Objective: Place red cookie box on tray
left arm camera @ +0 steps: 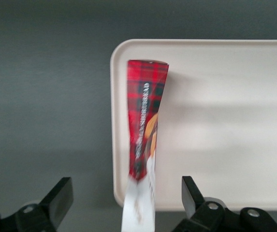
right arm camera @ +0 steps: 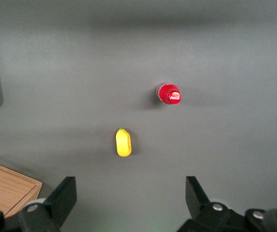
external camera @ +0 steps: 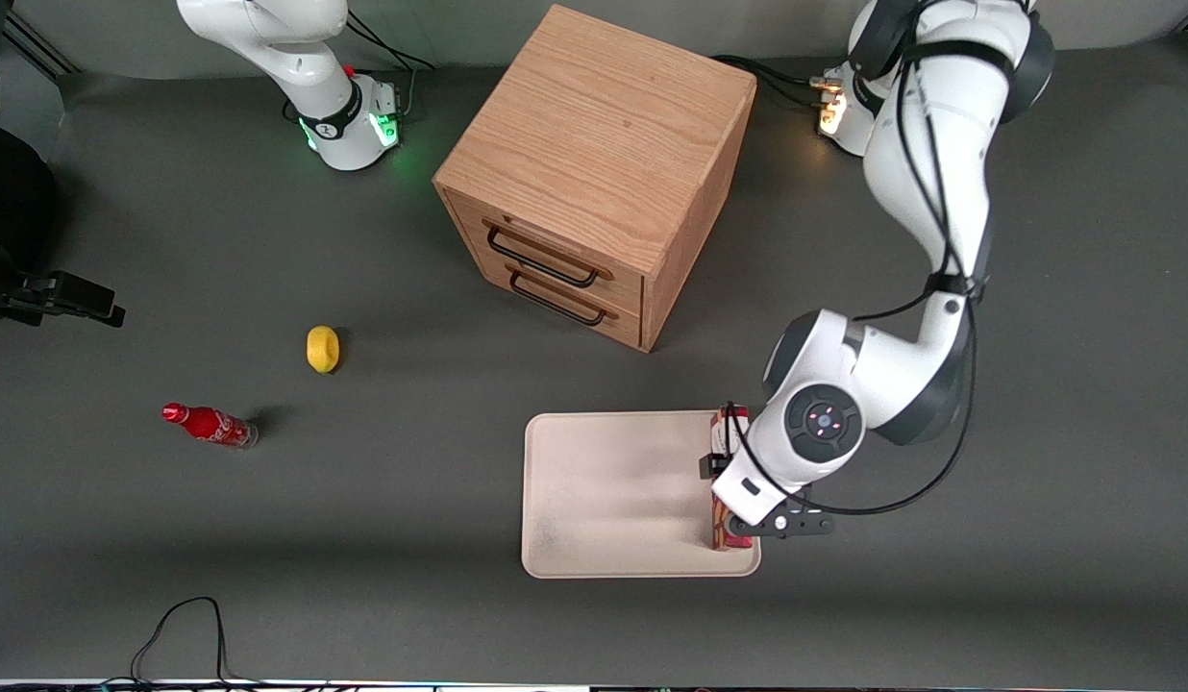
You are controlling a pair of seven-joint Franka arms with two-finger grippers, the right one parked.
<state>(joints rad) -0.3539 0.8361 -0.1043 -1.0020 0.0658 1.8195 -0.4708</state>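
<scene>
One red cookie box [left arm camera: 143, 125] on tray [left arm camera: 215, 121], gripper [left arm camera: 126, 203] above

One red cookie box [external camera: 730, 419], one tray [external camera: 613, 495], one drawer cabinet [external camera: 594, 144], one lemon [external camera: 322, 348] (probably), one soda bottle [external camera: 208, 424].

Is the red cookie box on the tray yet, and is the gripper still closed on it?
On the tray: the red cookie box stands on its narrow edge along the tray rim. The gripper is open, fingers clear of the box.

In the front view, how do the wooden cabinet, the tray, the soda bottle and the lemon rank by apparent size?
Largest to smallest:
1. wooden cabinet
2. tray
3. soda bottle
4. lemon

The gripper hangs over the tray's edge, fingers open above the red cookie box.
</scene>
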